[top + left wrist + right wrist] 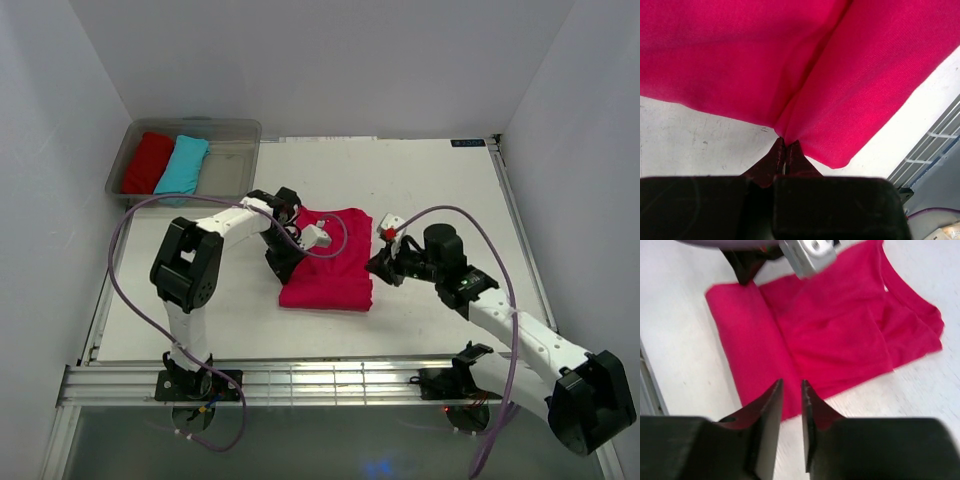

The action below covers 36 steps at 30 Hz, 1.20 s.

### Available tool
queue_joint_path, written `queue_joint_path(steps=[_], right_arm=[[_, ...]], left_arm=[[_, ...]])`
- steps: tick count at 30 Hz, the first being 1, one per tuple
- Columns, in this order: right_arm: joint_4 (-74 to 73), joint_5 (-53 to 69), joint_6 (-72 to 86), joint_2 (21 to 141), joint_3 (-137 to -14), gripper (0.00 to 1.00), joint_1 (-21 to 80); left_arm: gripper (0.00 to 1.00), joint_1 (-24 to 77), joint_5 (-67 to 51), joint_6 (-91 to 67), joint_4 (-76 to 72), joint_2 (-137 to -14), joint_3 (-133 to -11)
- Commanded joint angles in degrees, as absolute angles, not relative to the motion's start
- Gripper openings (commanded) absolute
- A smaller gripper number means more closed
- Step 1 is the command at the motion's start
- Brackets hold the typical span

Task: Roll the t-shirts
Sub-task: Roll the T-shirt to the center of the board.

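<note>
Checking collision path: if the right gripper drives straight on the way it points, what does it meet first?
The magenta t-shirt, at its near edge just ahead of the right gripper. Its height above the fabric is unclear.

Soft matt cloth t-shirt (335, 270), scuffed matt white table (440, 190)

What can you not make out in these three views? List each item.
- Top view: the grip of the left end effector, hidden under its own wrist.
- Left wrist: most of the t-shirt, cut off by the frame edges.
- Right wrist: the left arm, blurred and cut off by the top edge.
- Top view: what the red bundle and turquoise bundle in the bin are, too small.
</note>
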<state>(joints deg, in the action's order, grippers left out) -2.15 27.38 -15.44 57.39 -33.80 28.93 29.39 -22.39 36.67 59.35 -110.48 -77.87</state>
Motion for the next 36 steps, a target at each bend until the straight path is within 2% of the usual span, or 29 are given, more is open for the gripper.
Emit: queue_joint_path(steps=[1, 3, 6, 11, 18, 24, 25, 26, 29, 33, 36], right_arm=[[11.49, 26.90, -3.01, 57.73, -27.96, 0.24, 33.56], [17.36, 25.76, -0.54, 60.19, -25.49, 0.17, 37.51], [26.32, 25.49, 4.21, 65.29, -23.91, 0.15, 40.68], [28.39, 21.98, 7.64, 73.99, -25.22, 0.12, 40.96], [27.86, 21.37, 13.44, 79.19, -26.11, 0.09, 40.69], [26.55, 19.78, 13.98, 78.92, -27.24, 0.10, 40.17], [26.11, 19.60, 13.63, 79.36, -27.59, 0.10, 40.17], [25.23, 19.51, 13.45, 79.63, -28.29, 0.10, 40.08], [24.09, 19.16, 13.18, 80.24, -28.74, 0.10, 39.90], [23.38, 19.25, 13.10, 80.24, -28.92, 0.10, 39.73], [22.59, 19.16, 12.83, 80.16, -29.26, 0.10, 39.73]], left_arm=[[0.00, 29.09, -21.62, 35.07, 58.01, -110.21, -79.45], [0.00, 29.09, -21.71, 34.11, 57.92, -110.30, -79.89], [0.01, 29.09, -21.71, 33.05, 57.92, -110.13, -80.33], [0.05, 29.09, -21.45, 32.61, 57.83, -109.34, -80.42], [0.30, 29.09, -21.62, 31.20, 58.53, -106.36, -83.67], [0.40, 29.09, -15.83, 33.31, 56.43, -98.81, -89.12], [0.44, 29.27, -15.82, 33.66, 55.29, -97.66, -88.95], [0.47, 29.62, -15.99, 34.36, 54.67, -96.34, -86.60], [0.47, 33.91, -16.79, 38.73, 52.74, -89.67, -78.69], [0.47, 43.14, -11.00, 45.32, 44.67, -77.21, -56.94], [0.49, 47.19, -6.24, 51.65, 34.14, -72.44, -46.36]])
